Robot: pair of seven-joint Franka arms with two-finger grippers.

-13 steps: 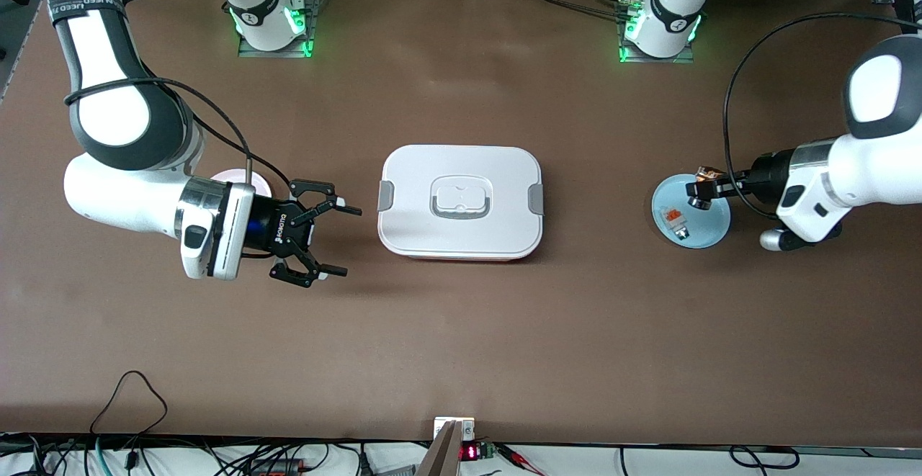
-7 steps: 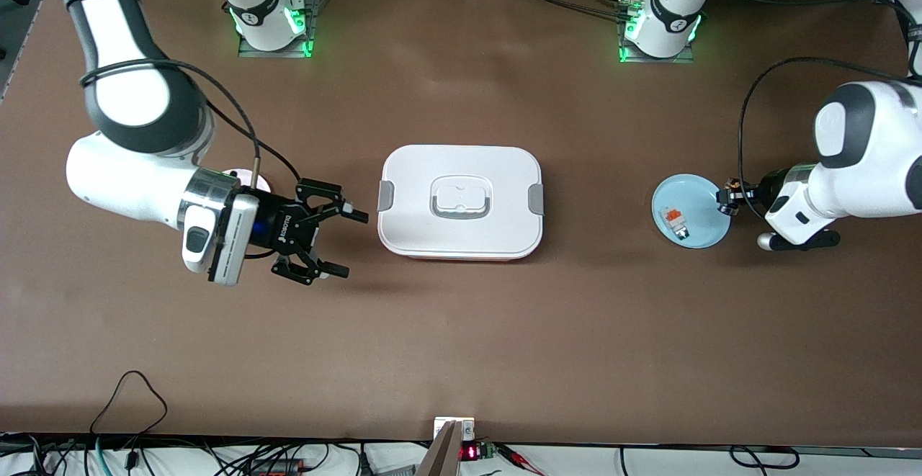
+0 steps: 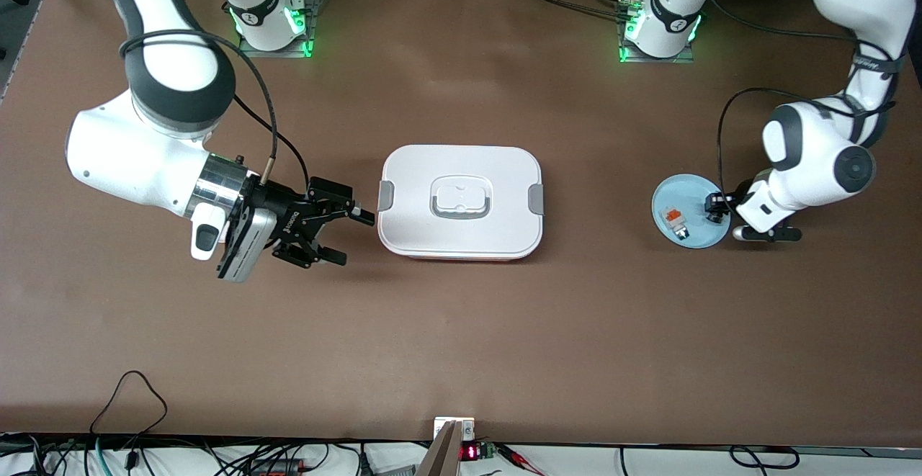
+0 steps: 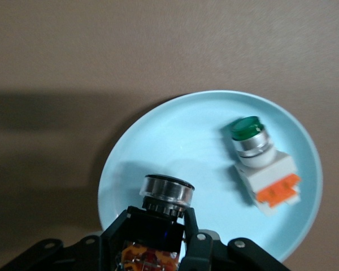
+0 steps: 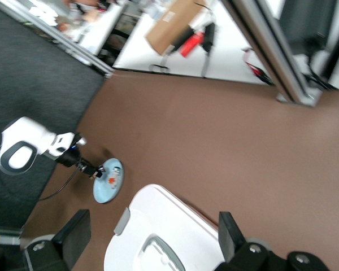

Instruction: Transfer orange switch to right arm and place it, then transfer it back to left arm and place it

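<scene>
ROBOTIQ lettering on right gripper (image 3: 344, 235)

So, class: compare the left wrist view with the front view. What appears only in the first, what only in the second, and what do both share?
Only the left wrist view shows detail: the orange switch clamped in the left gripper, and a green-capped button lying on the plate.

Only the front view shows the box at mid-table, the open right gripper beside it, and both arm bases.

Both show the pale blue plate and the brown table.
</scene>
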